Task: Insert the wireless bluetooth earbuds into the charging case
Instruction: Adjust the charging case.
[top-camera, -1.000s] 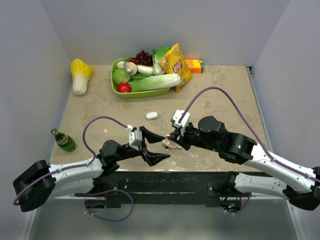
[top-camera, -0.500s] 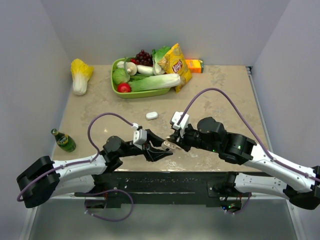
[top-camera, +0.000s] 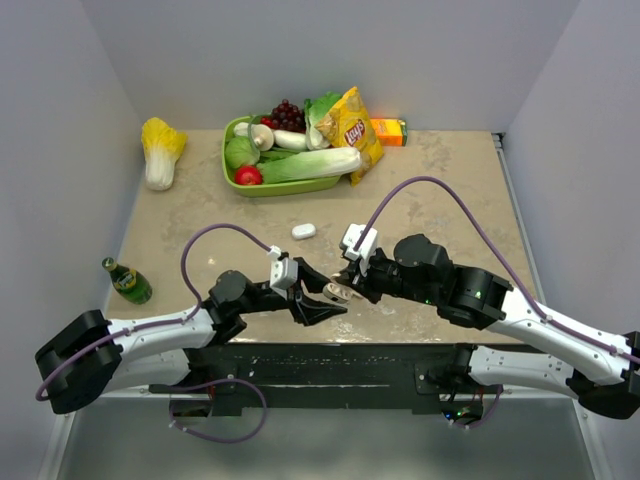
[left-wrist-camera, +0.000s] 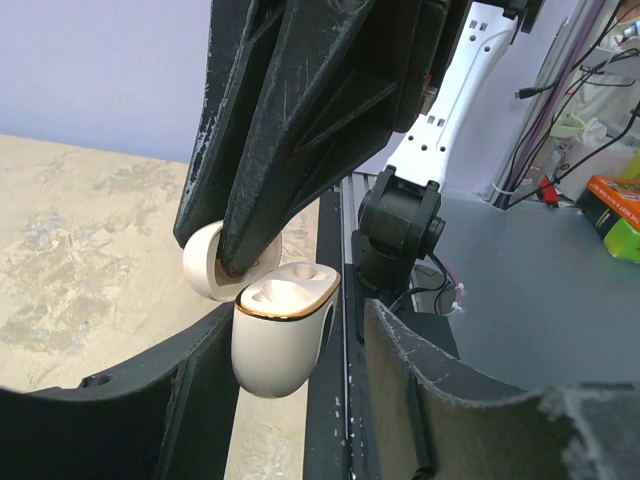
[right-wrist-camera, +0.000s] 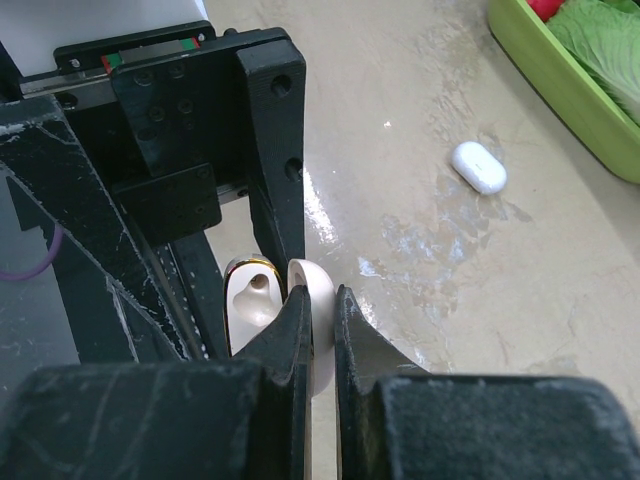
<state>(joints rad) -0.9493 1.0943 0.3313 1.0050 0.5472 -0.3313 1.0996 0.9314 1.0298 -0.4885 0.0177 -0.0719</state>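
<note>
Open charging case (left-wrist-camera: 285, 335) near the front edge of the table (top-camera: 450, 190), lid pinched tight by the right gripper (right-wrist-camera: 320, 305), base with beige wells lying between the wide-spread jaws of the left gripper (left-wrist-camera: 300, 320), just beside one finger

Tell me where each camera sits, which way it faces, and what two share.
Top external: above and behind the arm bases, looking down on the tan table; both arms, left gripper and right gripper show.
Left wrist: on the left arm, looking roughly level at the small white open charging case with beige inside; its own black fingers frame it.
Right wrist: on the right arm, looking down at the tabletop; its own fingers pinch the case's lid.
Shared: both wrist views show the case and the opposite gripper.
</note>
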